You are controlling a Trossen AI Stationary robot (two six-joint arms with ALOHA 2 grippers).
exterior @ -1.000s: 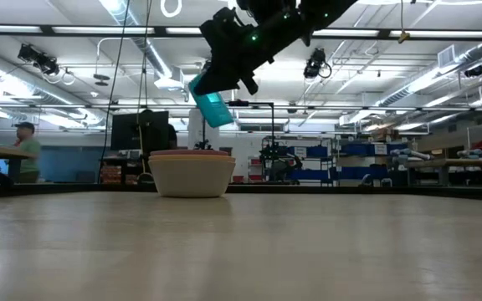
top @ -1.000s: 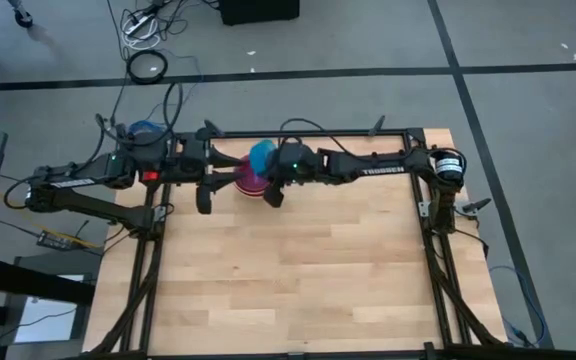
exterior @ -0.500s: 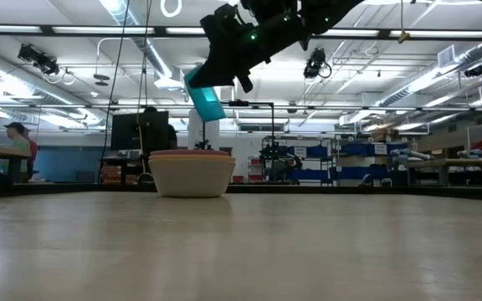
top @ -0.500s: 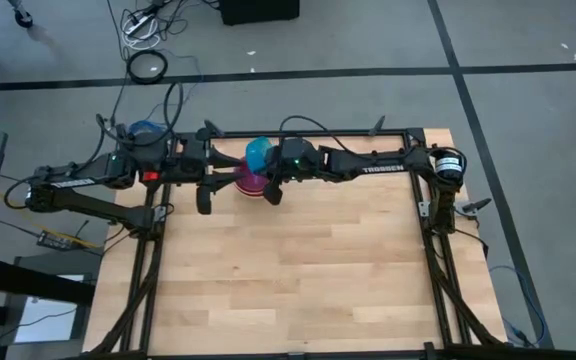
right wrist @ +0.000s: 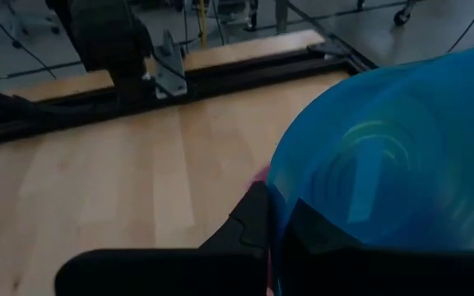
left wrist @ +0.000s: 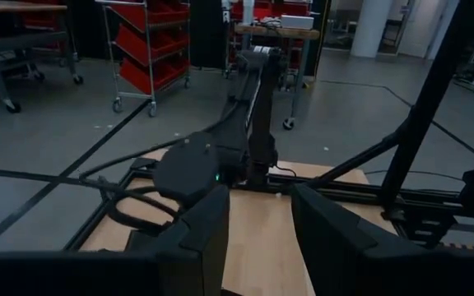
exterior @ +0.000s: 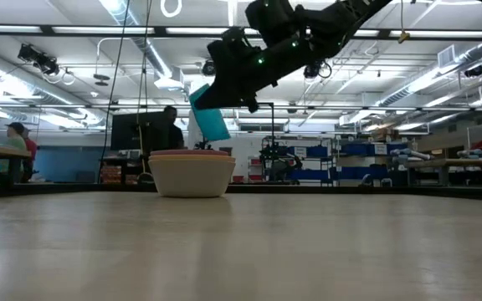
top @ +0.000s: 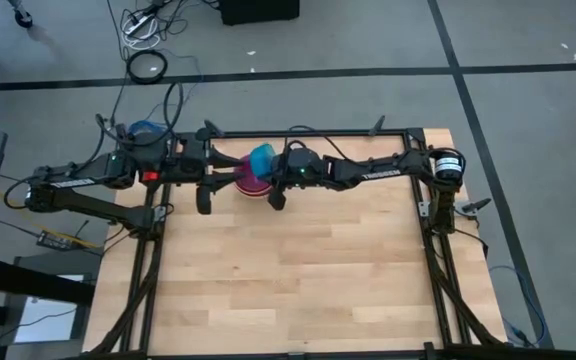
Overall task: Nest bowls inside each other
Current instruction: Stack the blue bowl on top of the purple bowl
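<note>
Blue bowl hanging over the stack

Your right claw (exterior: 210, 99) is pinching the rim of the blue bowl (exterior: 210, 117), holding it tilted in the air just above the nested stack of bowls (exterior: 190, 173), whose outer one is looking cream or grey, sitting near the far edge of the table (top: 298, 260). Your left claw (left wrist: 257, 226) is waiting high above the level of that stack with its fingers standing apart, gripping nothing.

Right gripper (top: 271, 172) clamped on the blue bowl (top: 261, 160), held tilted above the stacked bowls (top: 247, 183) at the table's (top: 298, 270) far edge. Left gripper (top: 208, 185) is held high above the level of the stack, fingers parted.
</note>
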